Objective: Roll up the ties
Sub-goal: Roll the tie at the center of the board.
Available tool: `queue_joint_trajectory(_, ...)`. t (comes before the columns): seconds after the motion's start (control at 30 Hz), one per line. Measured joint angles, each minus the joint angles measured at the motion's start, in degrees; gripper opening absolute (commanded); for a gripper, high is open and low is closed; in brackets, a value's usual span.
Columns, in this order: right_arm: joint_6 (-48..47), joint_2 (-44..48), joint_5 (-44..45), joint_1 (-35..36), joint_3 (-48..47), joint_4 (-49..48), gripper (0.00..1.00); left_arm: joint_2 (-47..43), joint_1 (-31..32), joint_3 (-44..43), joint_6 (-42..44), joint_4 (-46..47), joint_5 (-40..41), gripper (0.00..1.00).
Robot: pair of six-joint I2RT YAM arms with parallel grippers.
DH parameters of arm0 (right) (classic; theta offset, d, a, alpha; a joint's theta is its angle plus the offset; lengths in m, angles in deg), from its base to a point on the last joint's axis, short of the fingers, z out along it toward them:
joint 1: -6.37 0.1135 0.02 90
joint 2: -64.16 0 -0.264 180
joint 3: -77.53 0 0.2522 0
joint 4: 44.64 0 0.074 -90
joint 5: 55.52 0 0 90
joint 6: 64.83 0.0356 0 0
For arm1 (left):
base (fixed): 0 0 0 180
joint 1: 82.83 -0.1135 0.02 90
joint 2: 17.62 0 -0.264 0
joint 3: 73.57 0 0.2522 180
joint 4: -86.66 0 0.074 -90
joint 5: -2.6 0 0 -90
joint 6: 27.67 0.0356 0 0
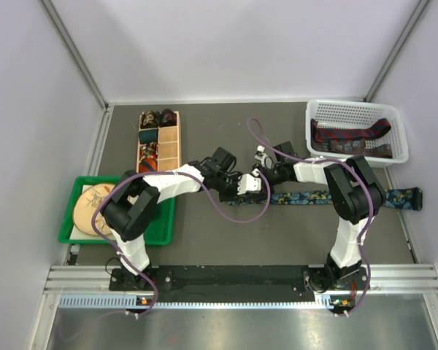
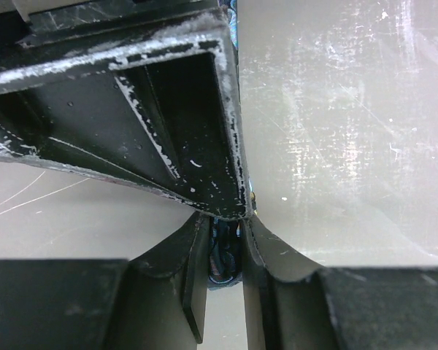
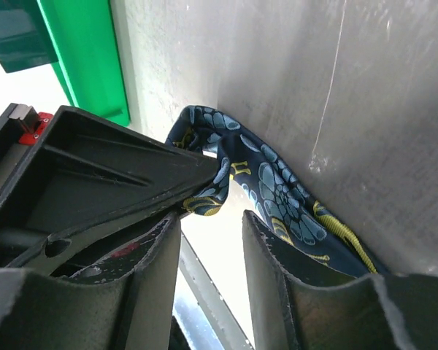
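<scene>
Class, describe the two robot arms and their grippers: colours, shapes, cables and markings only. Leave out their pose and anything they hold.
The left arm and the right arm are both built of white tubular links joined by bulky, rounded black joints. A purple cable loops loosely along each arm. The left gripper and the right gripper have black, angular fingers, scuffed with pale scratches.

Two robot arms stand on a black mounting rail (image 1: pixel 233 278); left arm (image 1: pixel 135 211) and right arm (image 1: pixel 354 197) above the rail share white tubular links and bulky black joints; a purple cable (image 1: pixel 250 130) trails along each; the gripper fingers (image 2: pixel 160 292) are matte black, edges scuffed pale.
</scene>
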Motion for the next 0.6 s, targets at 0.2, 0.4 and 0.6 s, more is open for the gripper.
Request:
queue_joint_trajectory(0.2, 2.7, -1.2, -1.9, -0.3, 0.0, -3.0, 0.36, 0.0, -0.1, 0.0, 0.0, 0.0, 0.0, 0.26)
queue_joint_trajectory(0.4, 6.3, -2.8, -3.9, -0.6, 0.0, -6.6, 0.35, 0.0, -0.6, 0.0, 0.0, 0.2, 0.0, 0.25)
queue_joint_trajectory(0.6, 8.5, -3.8, -5.4, -1.2, 0.0, -8.2, 0.27, 0.0, -1.0, 0.0, -0.3, 0.5, -0.2, 0.24)
